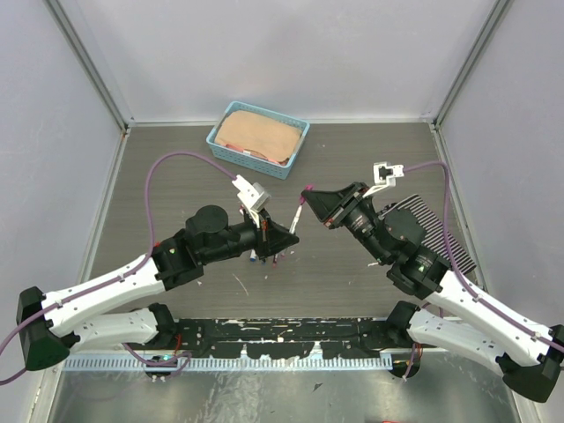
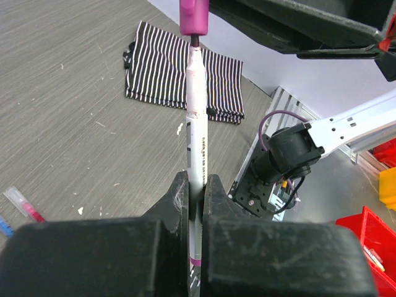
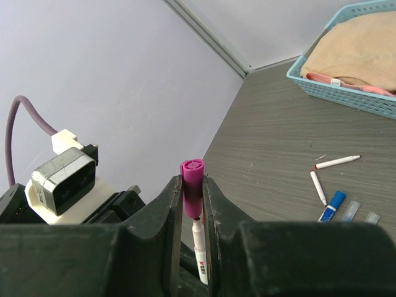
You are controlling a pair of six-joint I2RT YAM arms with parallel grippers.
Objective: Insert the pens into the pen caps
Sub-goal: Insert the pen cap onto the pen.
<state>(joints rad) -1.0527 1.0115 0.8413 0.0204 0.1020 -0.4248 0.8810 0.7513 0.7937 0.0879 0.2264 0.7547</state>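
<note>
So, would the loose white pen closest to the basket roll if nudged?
Probably: the pen looks like a thin round barrel lying flat on the table, so it should roll. It seems stiff and light, likely easy to flick away.

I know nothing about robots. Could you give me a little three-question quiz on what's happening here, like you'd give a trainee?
1. True or false: the left gripper is shut on a white pen.
2. What colour is the cap that the right gripper holds? A blue, B magenta, C red.
3. Fill in: the tan cloth lies in a light blue ____.
Key: 1 true; 2 B; 3 basket.
</note>
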